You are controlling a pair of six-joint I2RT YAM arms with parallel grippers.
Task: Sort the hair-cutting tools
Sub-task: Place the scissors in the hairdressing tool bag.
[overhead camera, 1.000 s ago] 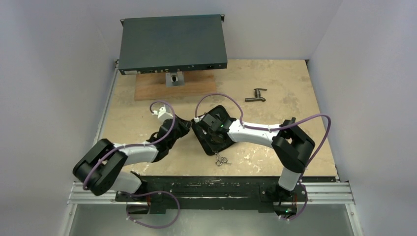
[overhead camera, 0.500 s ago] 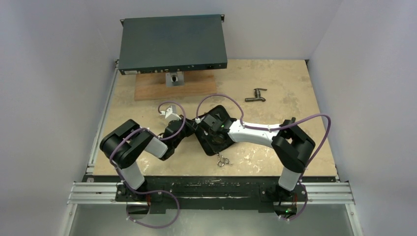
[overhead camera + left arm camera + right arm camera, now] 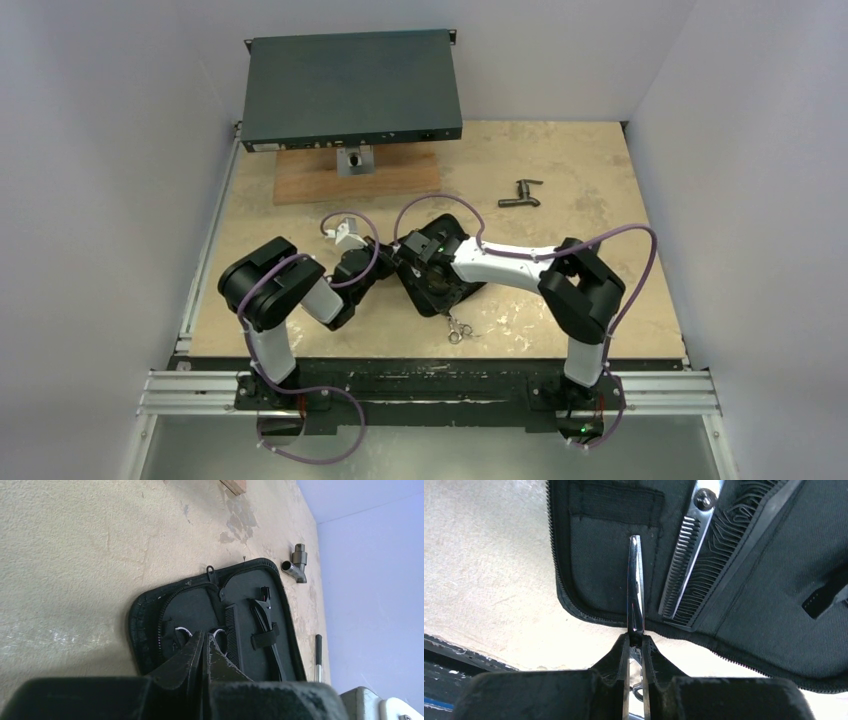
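Observation:
A black zip case (image 3: 452, 229) lies open mid-table. My right gripper (image 3: 635, 639) is shut on small silver scissors (image 3: 636, 590); their closed blades point out over the case lining (image 3: 764, 605), and their rings show by the case's near corner (image 3: 457, 327). Toothed silver shears (image 3: 686, 555) lie in the case beside them. My left gripper (image 3: 205, 639) is shut and empty at the case's (image 3: 200, 600) left edge, and in the top view it (image 3: 388, 262) is beside the case. Past it lie two silver rings, a black comb (image 3: 231, 632) and a black clip-like piece (image 3: 264, 622) under a strap.
A dark rack unit (image 3: 352, 88) sits on a wooden board (image 3: 345, 185) at the back. A dark T-shaped fitting (image 3: 522, 193) (image 3: 297, 564) lies right of centre. The metal rail (image 3: 430, 375) runs along the near edge. Grey walls close in both sides.
My left arm has folded up, bringing its gripper closer to the case, and that gripper has shut. The right arm's elbow has shifted left and the scissors have edged toward the near edge.

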